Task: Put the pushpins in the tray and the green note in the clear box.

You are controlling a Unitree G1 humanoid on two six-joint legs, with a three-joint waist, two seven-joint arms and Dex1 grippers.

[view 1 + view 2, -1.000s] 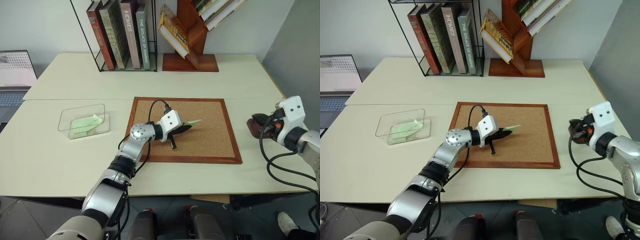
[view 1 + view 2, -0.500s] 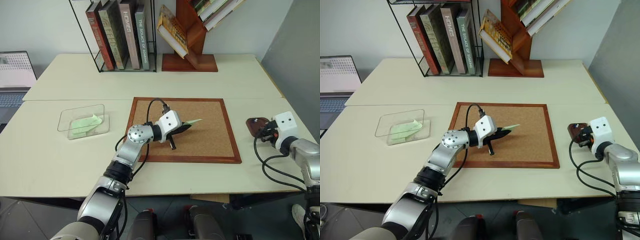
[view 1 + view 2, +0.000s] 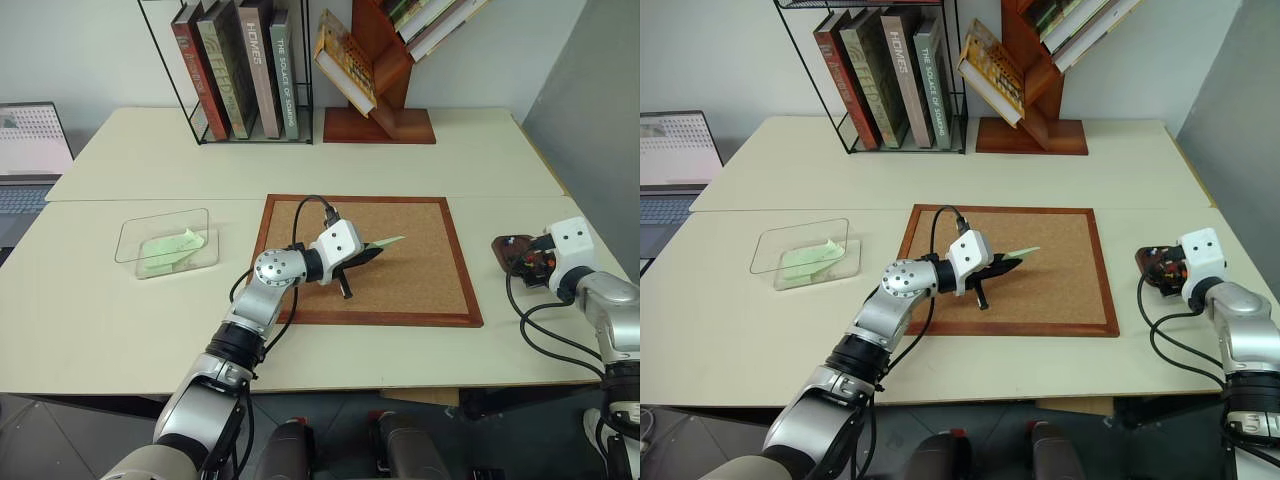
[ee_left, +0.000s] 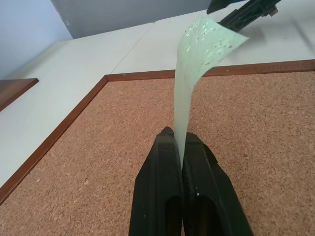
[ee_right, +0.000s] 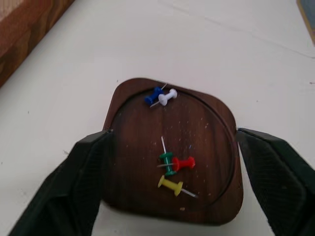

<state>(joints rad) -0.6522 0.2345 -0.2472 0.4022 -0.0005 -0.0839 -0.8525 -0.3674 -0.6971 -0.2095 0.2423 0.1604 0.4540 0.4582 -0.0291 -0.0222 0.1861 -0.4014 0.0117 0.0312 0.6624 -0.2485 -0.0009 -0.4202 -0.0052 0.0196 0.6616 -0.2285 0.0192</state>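
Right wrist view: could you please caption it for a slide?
Open right gripper straddling the tray, which holds five pushpins.

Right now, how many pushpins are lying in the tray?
5, all inside the tray: blue and white at one rim; green, red, yellow clustered opposite.
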